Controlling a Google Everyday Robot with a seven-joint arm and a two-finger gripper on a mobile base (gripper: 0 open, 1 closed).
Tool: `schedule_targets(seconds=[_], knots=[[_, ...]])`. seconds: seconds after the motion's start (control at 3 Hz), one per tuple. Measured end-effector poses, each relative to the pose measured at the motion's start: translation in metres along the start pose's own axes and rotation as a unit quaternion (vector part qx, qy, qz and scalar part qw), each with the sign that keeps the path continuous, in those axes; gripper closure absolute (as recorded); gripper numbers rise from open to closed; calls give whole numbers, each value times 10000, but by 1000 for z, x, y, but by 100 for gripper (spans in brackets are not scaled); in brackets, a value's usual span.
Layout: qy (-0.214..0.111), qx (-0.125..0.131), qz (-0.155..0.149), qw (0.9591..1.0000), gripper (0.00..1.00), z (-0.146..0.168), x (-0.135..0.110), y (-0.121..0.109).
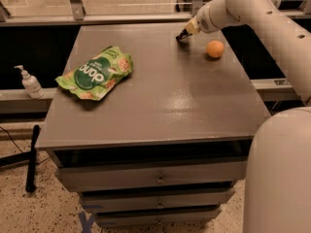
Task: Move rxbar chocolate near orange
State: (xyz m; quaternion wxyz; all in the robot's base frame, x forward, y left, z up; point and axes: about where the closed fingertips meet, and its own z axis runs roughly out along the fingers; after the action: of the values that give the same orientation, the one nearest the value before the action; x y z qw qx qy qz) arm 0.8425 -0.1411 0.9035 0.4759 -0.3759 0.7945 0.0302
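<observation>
My gripper (183,34) hangs low over the far right part of the grey table (160,96), reaching in from the right on the white arm. A small black shape at its tip is the rxbar chocolate (181,36), and the gripper is shut on it, just above or touching the tabletop. The orange (215,49) is a small round fruit resting on the table to the right of the gripper and slightly nearer me. A short gap separates the bar from the orange.
A large green chip bag (96,73) lies on the left side of the table. A hand-sanitiser bottle (31,83) stands on a ledge left of the table. Drawers (155,178) fill the table's front. A railing runs behind the far edge.
</observation>
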Motion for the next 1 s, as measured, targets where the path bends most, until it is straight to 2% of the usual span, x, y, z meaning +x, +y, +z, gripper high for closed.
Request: schedule_targets(seconds=[0.33,0.67,1.0], knots=[[120,157,106,9997,100,-11,11,-3],[224,231,202,9993,82,-17,21,-3],[286,258,248,9990,59,-19,25,-2]])
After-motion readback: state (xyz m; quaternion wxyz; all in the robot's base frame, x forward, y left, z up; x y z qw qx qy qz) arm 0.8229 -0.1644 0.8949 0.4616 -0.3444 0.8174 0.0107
